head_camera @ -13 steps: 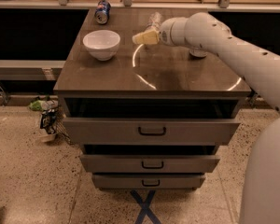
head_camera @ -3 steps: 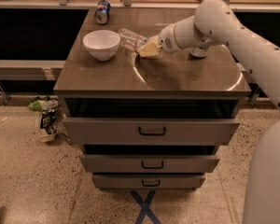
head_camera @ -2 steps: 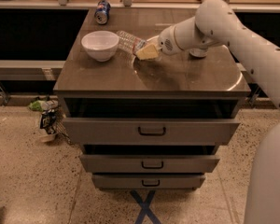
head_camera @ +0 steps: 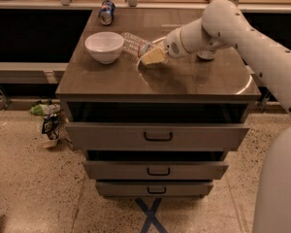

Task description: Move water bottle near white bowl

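Observation:
The water bottle (head_camera: 135, 43) is clear and ribbed, and lies tilted just right of the white bowl (head_camera: 104, 46) on the brown cabinet top (head_camera: 184, 79). My gripper (head_camera: 153, 57), with yellowish fingers, reaches in from the right on the white arm and is open at the bottle's right end. The bottle's left end is almost at the bowl's rim. I cannot tell whether the bottle rests on the surface or hangs just above it.
A blue soda can (head_camera: 106, 12) lies at the back left corner. A small object (head_camera: 206, 55) stands behind my arm, mostly hidden. Below the top, an upper drawer (head_camera: 157, 136) is pulled out a little. Litter (head_camera: 48, 123) lies on the floor at the left.
My gripper has moved the water bottle left from the back middle of the top to just beside the white bowl; over the last second it moved only slightly further left.

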Controlling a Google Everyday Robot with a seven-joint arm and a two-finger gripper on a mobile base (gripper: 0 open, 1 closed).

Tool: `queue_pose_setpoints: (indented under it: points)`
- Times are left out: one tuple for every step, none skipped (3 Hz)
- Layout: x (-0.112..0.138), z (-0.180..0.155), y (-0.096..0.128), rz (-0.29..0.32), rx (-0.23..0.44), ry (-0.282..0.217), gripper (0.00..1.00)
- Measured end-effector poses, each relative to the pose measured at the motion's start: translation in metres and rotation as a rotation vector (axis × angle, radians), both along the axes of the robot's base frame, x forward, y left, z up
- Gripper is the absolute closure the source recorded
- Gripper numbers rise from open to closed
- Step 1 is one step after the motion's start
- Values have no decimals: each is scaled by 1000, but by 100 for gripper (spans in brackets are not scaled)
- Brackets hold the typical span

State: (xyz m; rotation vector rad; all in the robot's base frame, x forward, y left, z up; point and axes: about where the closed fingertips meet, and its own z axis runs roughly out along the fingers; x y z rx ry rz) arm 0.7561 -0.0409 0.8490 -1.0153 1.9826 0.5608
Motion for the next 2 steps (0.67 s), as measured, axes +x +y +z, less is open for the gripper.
queue_pose_setpoints:
  points:
    - [-15, 7, -6, 2, 6, -8, 0]
    - [-31, 16, -14, -13, 12, -23, 0]
